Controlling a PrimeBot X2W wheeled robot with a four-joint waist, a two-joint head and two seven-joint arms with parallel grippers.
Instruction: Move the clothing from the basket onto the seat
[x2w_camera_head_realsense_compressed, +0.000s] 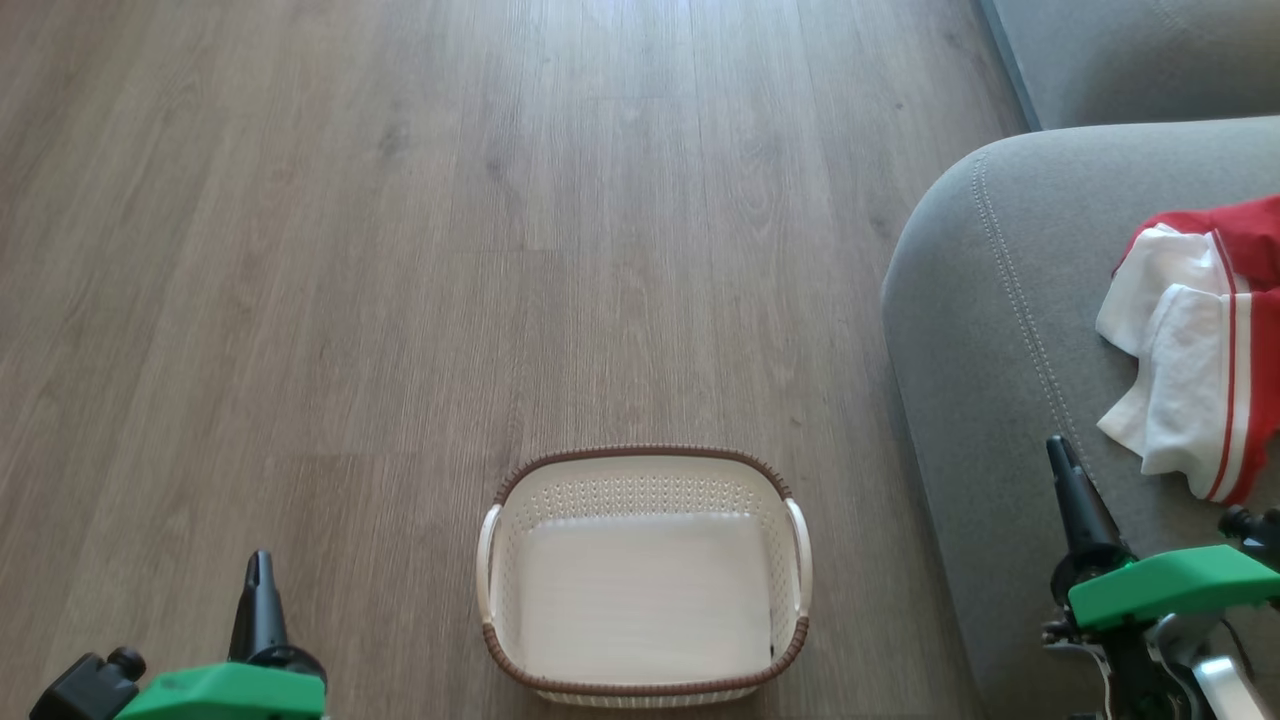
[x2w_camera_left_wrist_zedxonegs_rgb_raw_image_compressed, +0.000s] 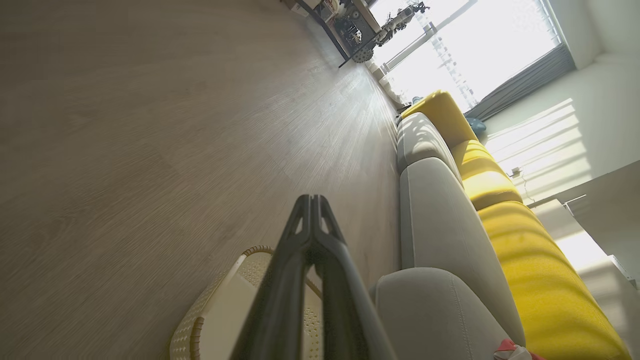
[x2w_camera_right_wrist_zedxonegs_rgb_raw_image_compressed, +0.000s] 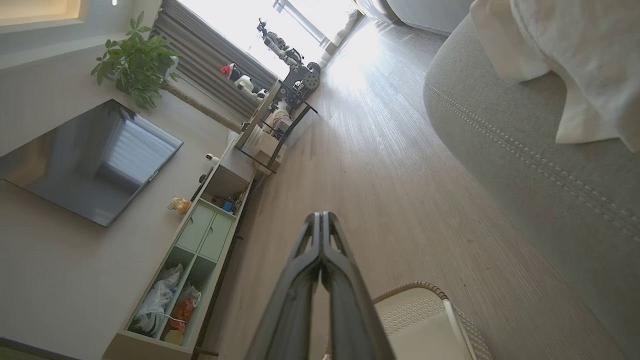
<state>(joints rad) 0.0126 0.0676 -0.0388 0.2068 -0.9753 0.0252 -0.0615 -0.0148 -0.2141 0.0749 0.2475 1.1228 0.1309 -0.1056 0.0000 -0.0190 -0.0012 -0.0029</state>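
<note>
red-and-white clothing (x2w_camera_head_realsense_compressed: 1195, 350) piled on grey seat (x2w_camera_head_realsense_compressed: 1000, 330), laundry basket (x2w_camera_head_realsense_compressed: 640, 452) on wood floor (x2w_camera_head_realsense_compressed: 350, 300) looks empty | left gripper (x2w_camera_left_wrist_zedxonegs_rgb_raw_image_compressed: 311, 197), right gripper (x2w_camera_right_wrist_zedxonegs_rgb_raw_image_compressed: 321, 215) both pinched closed, holding nothing | fabric's probably soft, light, floppy: grab a bunched fold

clothing (x2w_camera_head_realsense_compressed: 1170, 330): red, white panels, red-white stripe trim. basket (x2w_camera_head_realsense_compressed: 640, 490): cream, perforated, brown woven rim. seat (x2w_camera_head_realsense_compressed: 980, 350): light grey, pale double stitching. floor (x2w_camera_head_realsense_compressed: 300, 250): grey-brown woodgrain.

Overhead head, low wrists, common basket (x2w_camera_head_realsense_compressed: 640, 492)
</note>
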